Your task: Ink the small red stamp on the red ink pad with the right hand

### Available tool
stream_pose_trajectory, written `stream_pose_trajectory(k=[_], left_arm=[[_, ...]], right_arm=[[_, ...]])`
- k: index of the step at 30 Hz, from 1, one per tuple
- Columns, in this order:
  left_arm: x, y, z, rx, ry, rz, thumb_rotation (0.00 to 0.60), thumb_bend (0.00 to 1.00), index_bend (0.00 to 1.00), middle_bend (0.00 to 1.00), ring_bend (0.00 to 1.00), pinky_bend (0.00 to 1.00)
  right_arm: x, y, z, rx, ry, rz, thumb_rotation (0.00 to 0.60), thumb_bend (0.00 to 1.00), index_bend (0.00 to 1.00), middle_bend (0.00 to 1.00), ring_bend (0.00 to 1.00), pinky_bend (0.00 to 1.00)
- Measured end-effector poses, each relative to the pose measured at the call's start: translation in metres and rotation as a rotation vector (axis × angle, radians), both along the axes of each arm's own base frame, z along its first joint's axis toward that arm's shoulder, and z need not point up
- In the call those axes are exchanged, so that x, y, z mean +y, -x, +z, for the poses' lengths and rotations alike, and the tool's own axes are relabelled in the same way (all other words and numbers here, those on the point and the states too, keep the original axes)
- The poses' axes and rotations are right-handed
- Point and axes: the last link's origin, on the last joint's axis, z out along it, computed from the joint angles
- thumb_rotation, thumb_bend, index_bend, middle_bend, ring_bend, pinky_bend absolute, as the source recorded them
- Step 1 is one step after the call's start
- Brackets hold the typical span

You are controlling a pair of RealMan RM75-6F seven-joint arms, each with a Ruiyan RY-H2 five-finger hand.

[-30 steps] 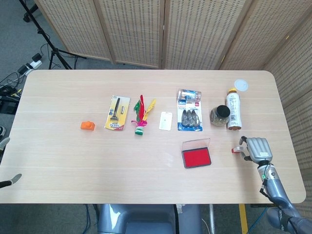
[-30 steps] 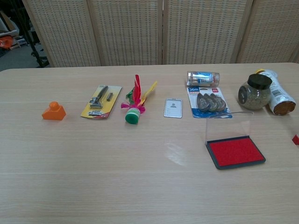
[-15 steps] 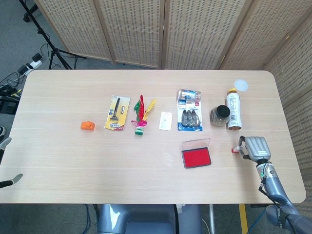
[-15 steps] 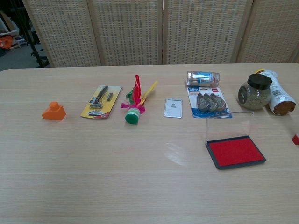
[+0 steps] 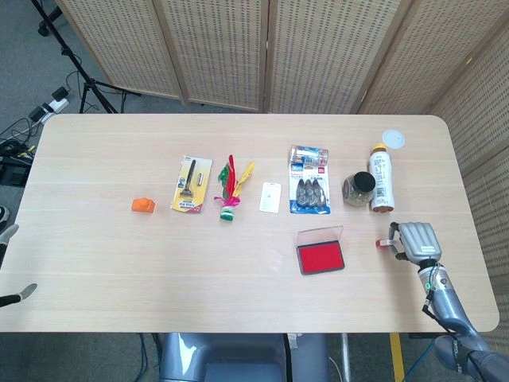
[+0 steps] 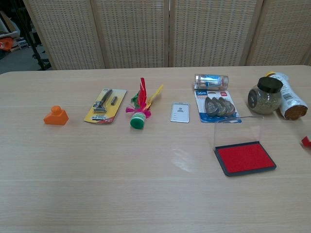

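Note:
The small red stamp (image 5: pixel 381 243) sits at the fingertips of my right hand (image 5: pixel 415 241), which pinches it near the table's right edge. In the chest view only the small red stamp (image 6: pixel 306 141) shows, at the right border; the hand itself is out of that frame. The red ink pad (image 5: pixel 320 256) lies open to the left of the hand, its clear lid standing up at the back. The chest view shows the same ink pad (image 6: pixel 245 158) a short gap left of the stamp. Only fingertips of my left hand (image 5: pixel 9 263) show at the table's left edge, spread apart with nothing in them.
Behind the pad lie a blister pack (image 5: pixel 308 191), a dark-lidded jar (image 5: pixel 359 189) and a bottle on its side (image 5: pixel 381 177). A white card (image 5: pixel 271 197), a feather shuttlecock (image 5: pixel 231 191), a razor pack (image 5: pixel 192 184) and an orange block (image 5: pixel 142 205) lie further left.
My right hand has shifted the red stamp slightly left and up, toward the ink pad. Nothing else has moved.

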Motion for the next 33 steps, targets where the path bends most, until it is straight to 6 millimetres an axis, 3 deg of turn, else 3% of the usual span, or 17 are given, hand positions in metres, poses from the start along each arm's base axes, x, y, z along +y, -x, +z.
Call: stream_pose_trajectory(k=[6,15,25,33], left_arm=[[-0.001,-0.001,0.001,-0.002,0.001,-0.006,0.600,0.09,0.00,0.00,0.00,0.00],[-0.002,-0.002,-0.001,-0.002,0.009,-0.014,0.600,0.09,0.00,0.00,0.00,0.00],[-0.002,0.000,-0.001,-0.001,0.009,-0.007,0.600,0.09,0.00,0.00,0.00,0.00],[-0.001,0.001,0.000,-0.005,0.011,-0.007,0.600,0.09,0.00,0.00,0.00,0.00]], right_arm=[[0.008,-0.020,0.013,-0.032,-0.020,0.060,0.600,0.61,0.59,0.97,1.00,1.00],[0.026,-0.083,0.018,-0.020,-0.122,0.197,0.600,0.62,0.59,0.97,1.00,1.00],[0.018,-0.135,-0.004,0.112,-0.198,0.267,0.600,0.67,0.59,0.97,1.00,1.00],[0.014,-0.156,-0.031,0.162,-0.230,0.252,0.600,0.67,0.59,0.97,1.00,1.00]])
